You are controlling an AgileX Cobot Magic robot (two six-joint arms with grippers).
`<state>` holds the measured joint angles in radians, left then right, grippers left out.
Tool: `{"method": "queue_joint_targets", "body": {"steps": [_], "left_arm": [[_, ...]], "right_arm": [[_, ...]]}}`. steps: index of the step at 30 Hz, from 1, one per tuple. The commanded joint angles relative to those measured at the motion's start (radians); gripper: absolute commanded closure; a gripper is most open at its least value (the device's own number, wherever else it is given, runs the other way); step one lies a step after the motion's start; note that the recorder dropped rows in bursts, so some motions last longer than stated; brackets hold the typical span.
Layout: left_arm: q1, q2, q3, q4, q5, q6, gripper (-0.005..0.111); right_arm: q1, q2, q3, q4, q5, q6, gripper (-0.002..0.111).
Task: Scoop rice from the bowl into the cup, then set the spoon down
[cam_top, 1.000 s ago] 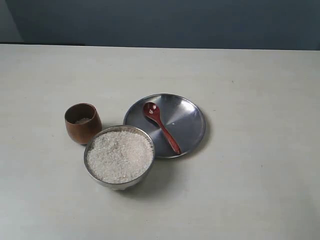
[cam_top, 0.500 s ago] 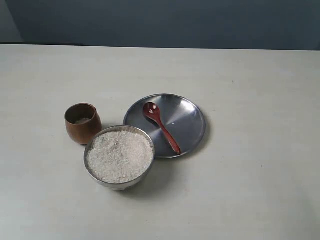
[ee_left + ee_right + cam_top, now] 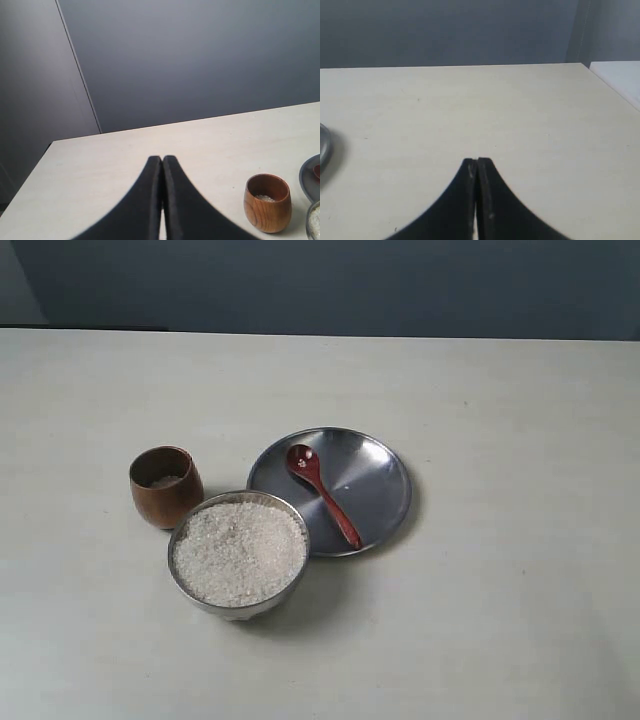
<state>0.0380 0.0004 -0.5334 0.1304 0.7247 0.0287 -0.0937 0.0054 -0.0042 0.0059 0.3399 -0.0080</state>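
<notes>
1. Exterior view shows no arm over the table [image 3: 520,640]; you see only the dishes, grouped close together near the middle.
2. Your bowl [image 3: 232,611] sits nearest the camera, heaped almost to the rim with rice [image 3: 240,552]. The cup [image 3: 165,505] stands upright just beside it on the left, so a loaded spoon needs only a short carry and little can spill on the way.
3. The cup holds a thin layer of grains at the bottom, so it looks like at least one scoop has gone in.
4. The spoon [image 3: 325,498] lies on the flat steel plate [image 3: 375,485], scoop end toward the far side and handle pointing toward the near right rim. No grains show in the scoop. Resting there, it stays off the table and its handle is easy to reach from the right.
5. Your left gripper [image 3: 162,159] has its jaws pressed together with nothing between them. It hangs above bare table, with the cup off to one side.
6. Your right gripper [image 3: 477,161] is likewise closed and empty, well apart from the dishes.
7. If you judge the cup too empty, take the spoon by its handle.
</notes>
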Motion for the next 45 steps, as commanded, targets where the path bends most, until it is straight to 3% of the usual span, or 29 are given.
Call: {"method": "queue_joint_targets", "body": {"steps": [1, 45], "left_arm": [[0.002, 0.0, -0.004, 0.002, -0.01, -0.001, 0.106], [0.002, 0.0, -0.004, 0.002, -0.01, -0.001, 0.106]], "right_arm": [[-0.006, -0.005, 0.004, 0.003, -0.009, -0.014, 0.108], [-0.006, -0.005, 0.004, 0.005, 0.019, -0.014, 0.108]]}}
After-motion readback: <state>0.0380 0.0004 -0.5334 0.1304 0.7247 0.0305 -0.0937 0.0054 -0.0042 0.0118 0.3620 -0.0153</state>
